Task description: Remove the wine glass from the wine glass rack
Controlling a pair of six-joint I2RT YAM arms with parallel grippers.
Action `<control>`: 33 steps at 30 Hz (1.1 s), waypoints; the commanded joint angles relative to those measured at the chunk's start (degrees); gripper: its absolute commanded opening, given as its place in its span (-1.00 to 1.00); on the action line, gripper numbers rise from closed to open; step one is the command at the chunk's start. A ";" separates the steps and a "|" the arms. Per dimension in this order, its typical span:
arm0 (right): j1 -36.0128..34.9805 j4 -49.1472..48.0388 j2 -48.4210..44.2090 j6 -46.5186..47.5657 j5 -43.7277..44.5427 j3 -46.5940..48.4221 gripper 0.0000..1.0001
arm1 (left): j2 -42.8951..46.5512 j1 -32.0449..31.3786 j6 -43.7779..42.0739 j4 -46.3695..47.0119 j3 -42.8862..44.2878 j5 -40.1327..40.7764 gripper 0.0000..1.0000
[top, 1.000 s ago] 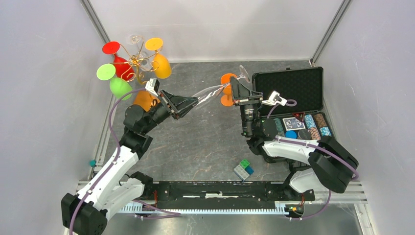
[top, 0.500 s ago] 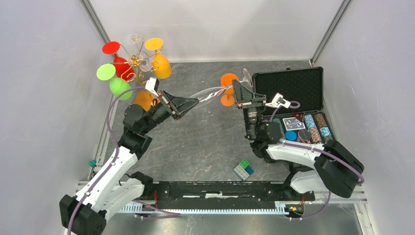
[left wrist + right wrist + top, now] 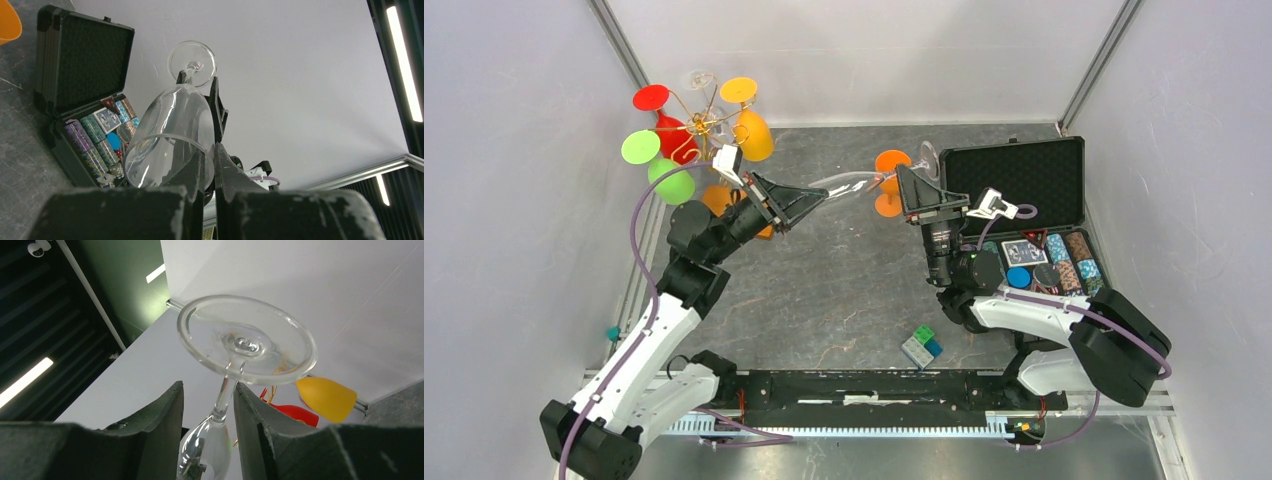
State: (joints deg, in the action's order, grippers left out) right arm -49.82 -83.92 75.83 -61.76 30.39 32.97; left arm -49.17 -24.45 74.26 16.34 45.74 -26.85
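Observation:
A clear wine glass (image 3: 849, 185) is held level in the air between my two arms, away from the gold wire rack (image 3: 704, 125) at the back left. My left gripper (image 3: 819, 197) is shut on the rim of its bowl (image 3: 170, 130), one finger inside and one outside (image 3: 210, 150). My right gripper (image 3: 914, 185) is open around the stem (image 3: 225, 390), just below the foot (image 3: 247, 340). In the right wrist view (image 3: 207, 390) the stem lies near the right finger, with a gap to the left finger. The rack's orange base (image 3: 714, 197) is partly hidden by my left arm.
Red (image 3: 664, 125), green (image 3: 669, 180) and yellow-orange (image 3: 754, 135) glasses hang on the rack. An orange glass (image 3: 889, 165) sits by my right gripper. An open black case (image 3: 1024, 175) of poker chips and cards stands at the right. Small coloured blocks (image 3: 921, 347) lie near the front.
My left gripper has moved a little up with the clear glass. My right gripper has barely moved and stays around the stem.

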 commanded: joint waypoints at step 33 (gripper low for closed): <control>-0.25 38.32 -30.94 25.92 -7.43 -10.93 0.58 | -22.80 -6.58 -46.51 -58.69 42.27 28.97 -0.95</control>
State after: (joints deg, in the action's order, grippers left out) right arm -49.82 -61.45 49.04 -45.17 23.90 23.24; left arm -66.63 -27.14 37.43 -32.56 80.25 -8.45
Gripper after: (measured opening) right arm 0.789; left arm 0.075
